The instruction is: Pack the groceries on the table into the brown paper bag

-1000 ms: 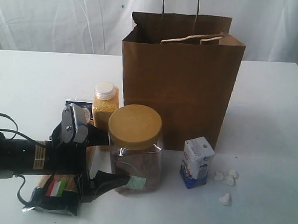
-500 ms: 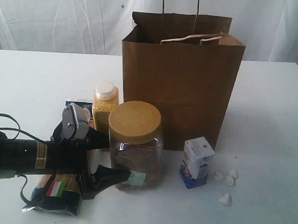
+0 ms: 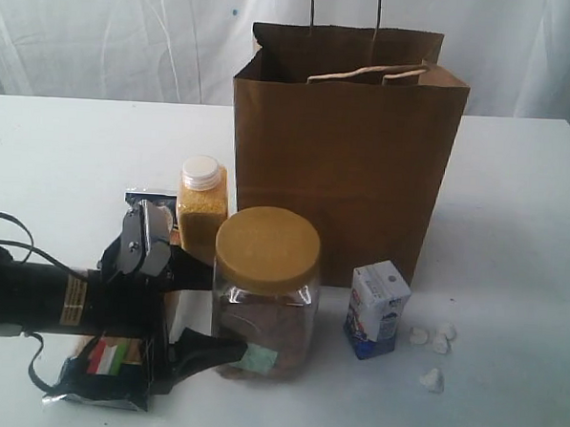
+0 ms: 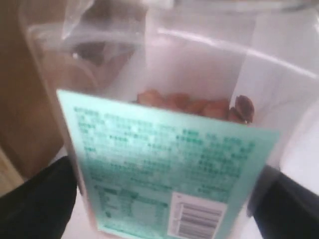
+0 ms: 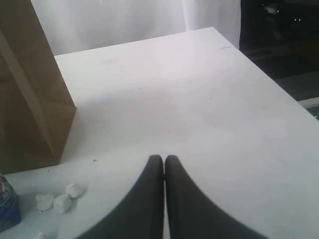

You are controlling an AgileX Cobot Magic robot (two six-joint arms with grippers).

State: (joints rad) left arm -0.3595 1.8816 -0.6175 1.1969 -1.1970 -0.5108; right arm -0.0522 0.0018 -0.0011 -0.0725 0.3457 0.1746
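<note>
Left jaws: clamped on the jar (image 3: 264,294), about mid-height, one finger (image 4: 35,199) against each side, to judge from the left wrist view. Right jaws: clenched tip to tip, empty, hovering over bare surface (image 3: 513,245) beside the bag (image 3: 345,169).

Jar: upright just in front of the bag's left corner, resting on the surface or barely off it, impossible to tell which. Bottle (image 3: 201,204) just behind and to the left. Spaghetti packet (image 3: 104,381) lying flat under the left arm (image 3: 32,296). Carton (image 3: 376,309) to the right, apart.

Handling, as a judgement: clear stiff walls, probably plastic, smooth and likely slippery. Partly filled with brown nuts or the like, so moderate weight, settled low. Gold lid (image 3: 267,249) too wide to span comfortably, so better to hold the body than the top. Squarish sides, offering flat faces for the fingers. Even with a mid-height hold, some risk of tilting on the lift. Worth keeping upright and going slowly over the tall bag rim. Not especially fragile, yet apt to twist in a light pinch.

Writing: mint-green label (image 4: 164,169) across the jar's face, with dense small print, a table and a barcode (image 4: 199,221), all too blurred to read. Green-white-red flag stripe (image 3: 105,357) on the packet, no legible words. Carton white and blue, print too small to make out. Bag plain, unmarked.
</note>
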